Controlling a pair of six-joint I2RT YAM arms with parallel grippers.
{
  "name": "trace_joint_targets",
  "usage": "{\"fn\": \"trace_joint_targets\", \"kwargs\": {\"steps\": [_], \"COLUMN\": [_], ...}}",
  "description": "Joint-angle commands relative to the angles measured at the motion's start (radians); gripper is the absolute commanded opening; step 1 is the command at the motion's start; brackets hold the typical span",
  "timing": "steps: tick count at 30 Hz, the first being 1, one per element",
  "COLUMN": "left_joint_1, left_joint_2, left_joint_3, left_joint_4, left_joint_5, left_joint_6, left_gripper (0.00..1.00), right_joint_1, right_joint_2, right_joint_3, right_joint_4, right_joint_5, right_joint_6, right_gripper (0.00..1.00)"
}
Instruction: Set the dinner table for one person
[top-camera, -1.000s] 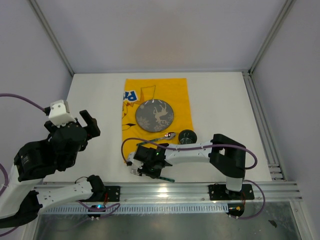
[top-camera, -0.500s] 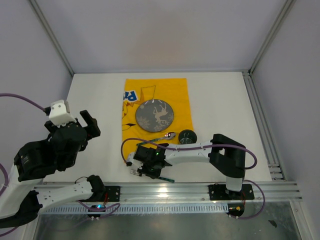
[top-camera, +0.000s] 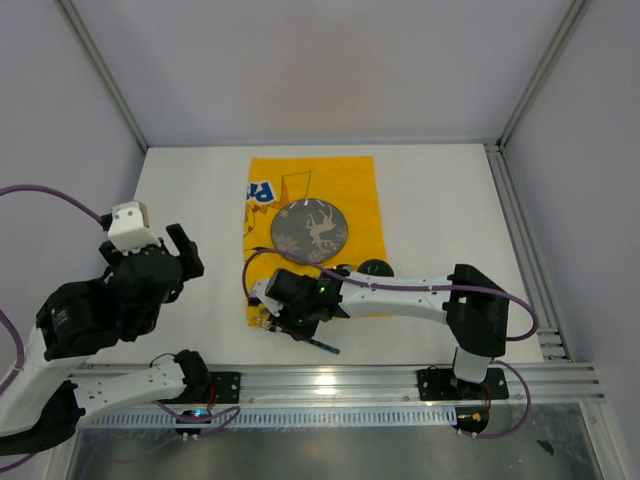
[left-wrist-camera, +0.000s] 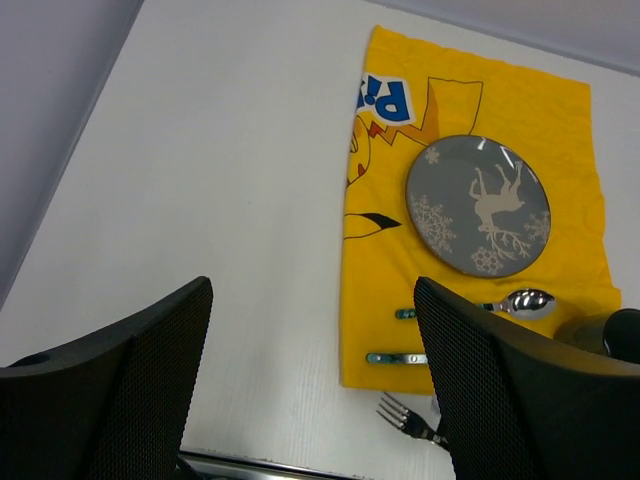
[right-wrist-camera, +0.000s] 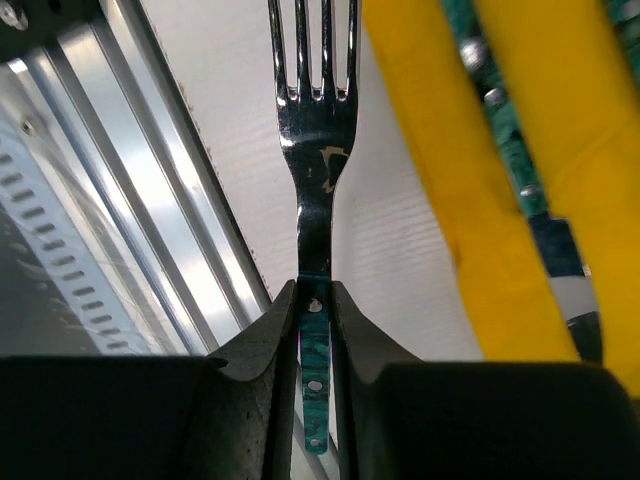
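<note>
- Right now the right gripper (right-wrist-camera: 313, 292) has its two dark fingers (right-wrist-camera: 255, 345) pressed tight on the green handle of a fork (right-wrist-camera: 313, 150), just behind the steel neck.
- The fork's tines point away from the wrist, over bare white tabletop between the yellow cloth (right-wrist-camera: 430, 180) and the aluminium rail (right-wrist-camera: 120, 220) along the near edge.
- Whether the tines touch the surface I cannot tell.
- A second green-handled piece of cutlery (right-wrist-camera: 505, 150) lies on the cloth just beside the fork.
- From above, the right arm reaches across to the cloth's near left corner.
- The left gripper (left-wrist-camera: 312, 290) has its fingers (left-wrist-camera: 130, 380) spread wide with nothing between them, above the left side of the dinner table (top-camera: 440, 200).
- The dinner table, white and matte, fills the floor of the enclosure.
- The cloth lies at its middle, running from the far edge toward the near one.
- A grey plate (top-camera: 310, 231) with a deer print sits on the cloth.
- A spoon (left-wrist-camera: 520, 301) and a dark cup (top-camera: 375, 267) lie near the cloth's near right corner.
</note>
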Motion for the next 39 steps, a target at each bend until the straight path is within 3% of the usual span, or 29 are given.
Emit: {"fn": "trace_joint_targets", "kwargs": {"steps": [1,4,12,17,23,27,39], "left_joint_1": [0.001,0.001,0.001,0.001,0.001,0.001,0.001], "left_joint_2": [0.003,0.000,-0.036,-0.005,0.113,0.168,0.317], "left_joint_3": [-0.008,-0.009,-0.017,-0.047,-0.081,-0.080,-0.060], "left_joint_4": [-0.002,-0.007,-0.005,-0.010,0.000,0.033,0.268], "left_joint_5": [-0.007,-0.014,-0.032,-0.003,0.068,0.103,0.553], "left_joint_6": [0.010,0.007,-0.001,0.036,0.093,0.149,0.528], "left_gripper": [0.84,0.84,0.85,0.86,0.86,0.87,0.83], "right_joint_1": [-0.056,-0.082,-0.211,-0.349,-0.475,-0.492,-0.524], "right_joint_2": [-0.107,-0.133,-0.158,-0.181,-0.232,-0.212,-0.202], "right_joint_3": [0.141,0.217,0.272,0.251,0.122,0.117,0.127], "right_joint_4": [-0.020,-0.049,-0.097,-0.119,-0.002,0.004,0.006], "right_joint_5": [0.030,0.059,0.386,0.533,0.489,0.456,0.328], "right_joint_6": [0.070,0.107,0.232,0.566,1.000,1.183,1.346], "right_gripper": [0.03,0.03,0.03,0.03,0.03,0.03,0.03]}}
